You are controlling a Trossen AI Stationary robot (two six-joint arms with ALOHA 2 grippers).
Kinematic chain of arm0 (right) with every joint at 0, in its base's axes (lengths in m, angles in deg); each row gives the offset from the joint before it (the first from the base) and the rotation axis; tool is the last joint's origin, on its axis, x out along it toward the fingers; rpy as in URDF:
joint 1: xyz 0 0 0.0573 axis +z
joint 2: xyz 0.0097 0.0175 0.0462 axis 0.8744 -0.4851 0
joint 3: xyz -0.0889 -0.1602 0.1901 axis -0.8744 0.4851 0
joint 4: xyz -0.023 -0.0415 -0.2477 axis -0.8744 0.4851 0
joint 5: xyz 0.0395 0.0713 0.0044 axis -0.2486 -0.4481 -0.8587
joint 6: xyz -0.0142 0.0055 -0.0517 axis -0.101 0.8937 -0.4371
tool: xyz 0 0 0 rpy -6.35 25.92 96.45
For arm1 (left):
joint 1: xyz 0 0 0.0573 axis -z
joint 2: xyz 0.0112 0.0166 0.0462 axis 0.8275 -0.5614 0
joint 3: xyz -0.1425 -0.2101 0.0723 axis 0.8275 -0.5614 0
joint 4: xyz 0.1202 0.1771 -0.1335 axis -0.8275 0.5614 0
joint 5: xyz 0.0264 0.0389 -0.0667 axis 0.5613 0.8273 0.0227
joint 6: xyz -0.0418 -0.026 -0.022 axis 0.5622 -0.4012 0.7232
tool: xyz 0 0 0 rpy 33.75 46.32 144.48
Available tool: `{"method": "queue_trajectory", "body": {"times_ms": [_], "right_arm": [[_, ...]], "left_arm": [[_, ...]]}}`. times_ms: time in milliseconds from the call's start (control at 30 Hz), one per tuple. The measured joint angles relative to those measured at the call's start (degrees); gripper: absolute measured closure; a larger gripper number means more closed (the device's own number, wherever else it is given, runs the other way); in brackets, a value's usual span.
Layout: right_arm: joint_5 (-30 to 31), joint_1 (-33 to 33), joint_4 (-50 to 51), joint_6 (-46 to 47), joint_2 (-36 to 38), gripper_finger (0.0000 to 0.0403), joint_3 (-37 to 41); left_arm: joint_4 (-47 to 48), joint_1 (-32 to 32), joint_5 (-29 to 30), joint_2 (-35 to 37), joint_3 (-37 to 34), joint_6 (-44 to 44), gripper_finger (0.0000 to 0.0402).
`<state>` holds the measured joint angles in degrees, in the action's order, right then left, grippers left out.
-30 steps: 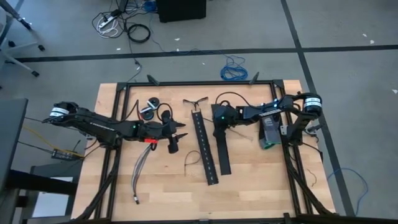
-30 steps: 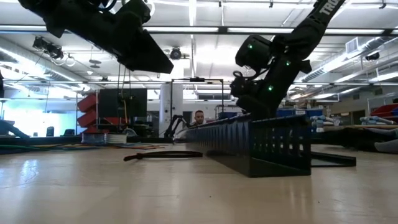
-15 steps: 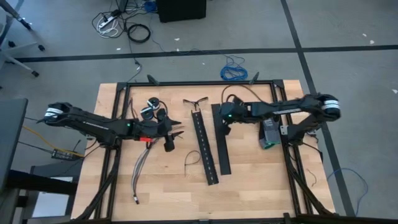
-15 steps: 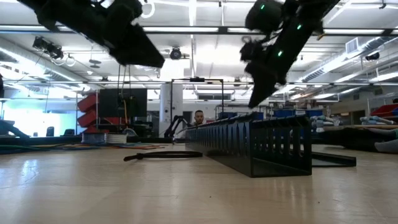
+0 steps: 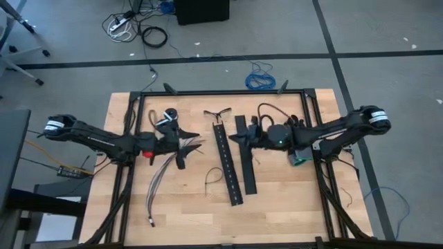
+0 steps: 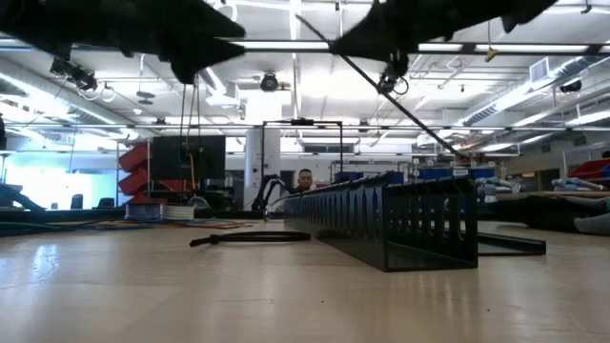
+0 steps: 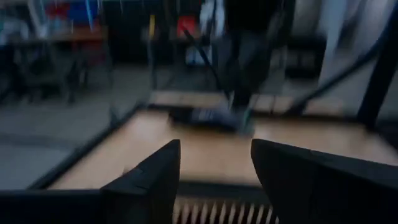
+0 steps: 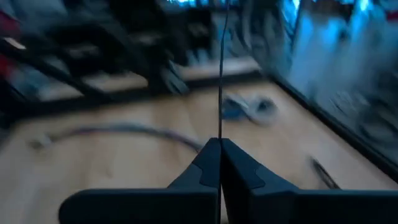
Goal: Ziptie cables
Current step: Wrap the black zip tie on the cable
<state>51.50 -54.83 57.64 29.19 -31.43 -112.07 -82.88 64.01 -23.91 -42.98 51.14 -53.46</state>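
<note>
Right wrist view: right gripper (image 8: 219, 144) pinched shut on ziptie (image 8: 221, 74) | left gripper (image 5: 185, 144) half-open and empty | your thin ziptie may slip.

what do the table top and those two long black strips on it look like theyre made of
The table top looks like wood, pale and matt: the high view shows plank seams and grain.

The two black strips are probably moulded plastic, though painted metal is possible. They are matt black; only the left one has a row of small holes seen from above and slotted walls in the low view.
</note>
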Motion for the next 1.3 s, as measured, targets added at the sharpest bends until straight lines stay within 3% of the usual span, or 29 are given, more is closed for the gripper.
{"method": "queue_trajectory", "body": {"times_ms": [100,267,500,833,1033,1233,1300], "right_arm": [[-4.47,0.71,-12.56,-1.37,-4.41,0.0402,0.61],[-10.69,-0.93,-26.28,-2.47,-12.36,0.0402,-0.87],[-18.88,-4.25,-27.72,-0.2,-20.06,0.0402,-6.55],[-20.28,-4.71,-28.51,-0.72,-20.77,0.0403,-7.69],[-20.26,-5.89,-27.97,-0.73,-20.77,0.0403,-7.72],[-20.6,-7.05,-28.05,-0.75,-20.75,0.0403,-7.72],[-21.5,-7.41,-28.06,-0.75,-20.75,0.0403,-7.72]], "left_arm": [[-12.79,0.0,-1.66,-0.56,-3.07,0.67,0.0209],[-16.5,-0.01,-4.2,-2.36,-2.32,1.13,0.0209],[-16.05,-0.27,-4.83,-8.08,2.87,-0.3,0.0209],[-15.59,-2.02,-4.01,-9.07,3.84,-0.59,0.0217],[-14.57,-2.08,-4.94,-9.11,3.8,-0.73,0.0282],[-14.28,-2.08,-5.02,-9.11,3.8,-4.06,0.0387],[-14.51,-2.1,-4.91,-9.11,3.8,-5.08,0.0396]]}}
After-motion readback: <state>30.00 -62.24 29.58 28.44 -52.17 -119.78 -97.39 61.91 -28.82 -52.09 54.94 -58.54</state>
